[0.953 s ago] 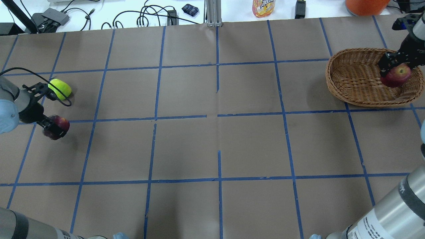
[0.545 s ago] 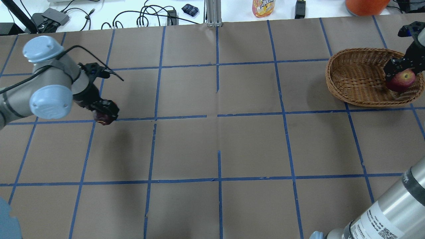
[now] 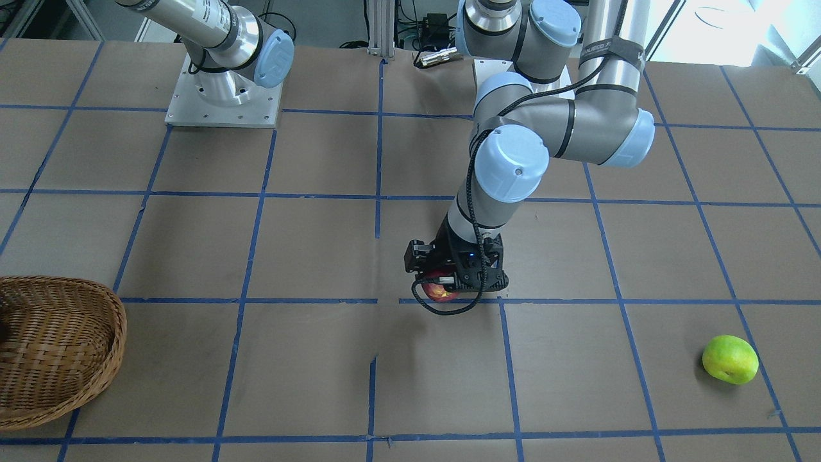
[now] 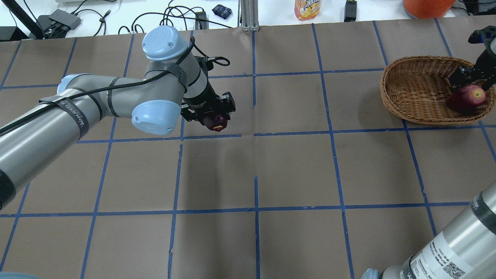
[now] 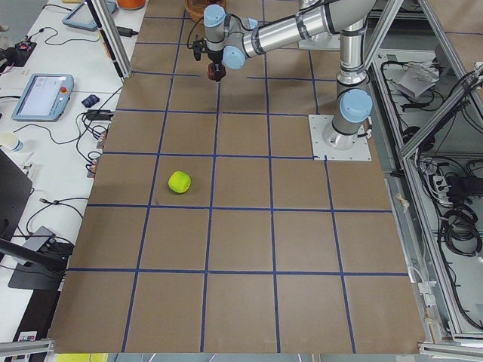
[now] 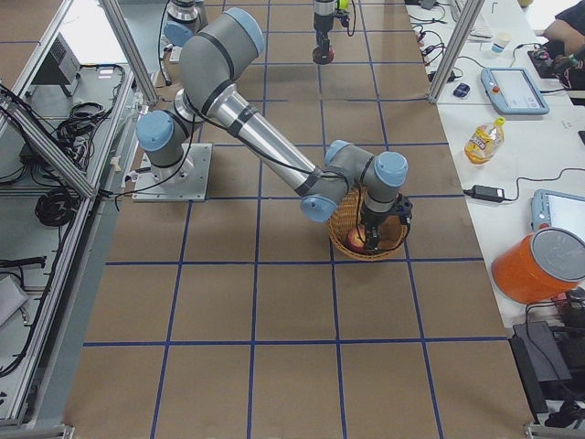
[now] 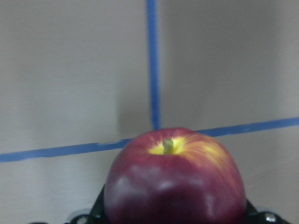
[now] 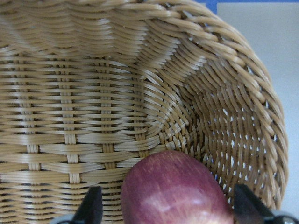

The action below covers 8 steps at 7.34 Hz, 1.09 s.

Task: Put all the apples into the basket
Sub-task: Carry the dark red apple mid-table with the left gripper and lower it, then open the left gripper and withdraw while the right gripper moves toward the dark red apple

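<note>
Step in hand, as I judge it: carrying one apple across the table (image 4: 294, 166) toward the wicker basket (image 4: 414, 89); left gripper (image 4: 214, 116) is clamped on the yellow-stemmed red apple (image 7: 175, 182), jaws narrowed to the fruit's width, stem end pointing toward the wrist camera; apple is held clear of the surface, over a crossing of blue tape lines near the table's middle, well apart from the basket at the robot's right end. To do it well: keep the squeeze constant, since a round, smooth fruit can roll out of two flat fingers if the wrist swings hard; travel high enough to pass the braided rim; lower inside before letting go; the basket may lie at the limit of this arm's reach, so slow the last stretch. Right gripper (image 4: 469, 81) hangs inside the basket directly over the maroon apple (image 8: 175, 191); its fingers (image 8: 91, 205) stand wider than the fruit, a gap showing on one side, so I read it as released and holding nothing, the apple resting against the basket wall; it should clear out before the left arm arrives, collision risk otherwise. Green apple (image 3: 730, 359) lies alone on the table at the robot's far left, well apart from both grippers; not yet collected.
</note>
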{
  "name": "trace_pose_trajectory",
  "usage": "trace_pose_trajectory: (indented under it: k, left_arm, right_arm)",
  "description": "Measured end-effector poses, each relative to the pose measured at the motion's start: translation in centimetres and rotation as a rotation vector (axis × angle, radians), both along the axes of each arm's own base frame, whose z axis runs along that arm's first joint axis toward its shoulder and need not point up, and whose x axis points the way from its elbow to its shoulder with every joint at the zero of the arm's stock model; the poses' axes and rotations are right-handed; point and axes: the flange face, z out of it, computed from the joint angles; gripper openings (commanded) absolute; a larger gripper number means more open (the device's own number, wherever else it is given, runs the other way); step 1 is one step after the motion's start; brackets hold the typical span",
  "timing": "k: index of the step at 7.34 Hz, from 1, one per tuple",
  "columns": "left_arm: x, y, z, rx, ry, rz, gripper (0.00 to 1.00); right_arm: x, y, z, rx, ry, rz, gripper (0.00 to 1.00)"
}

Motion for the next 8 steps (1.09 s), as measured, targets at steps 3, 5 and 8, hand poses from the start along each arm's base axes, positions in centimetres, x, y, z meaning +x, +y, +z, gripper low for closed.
trace_pose_trajectory:
  k: [3,5,8]
  left_arm:
    - [-4.7,0.4,-2.9,-0.035,0.014,0.016,0.17]
    - [-5.6,1.0,-4.6,-0.025,0.008,0.019,1.0]
    - [-5.5,1.7,-5.6,-0.055,0.023,0.032,1.0]
  right_arm:
    - [3.3,1.1,5.6,0.022,-0.023,-0.034,1.0]
    - [10.5,1.5,10.5,0.029,-0.06,-0.033,1.0]
    - [21.3,2.3,15.0,0.044,-0.073,0.017,1.0]
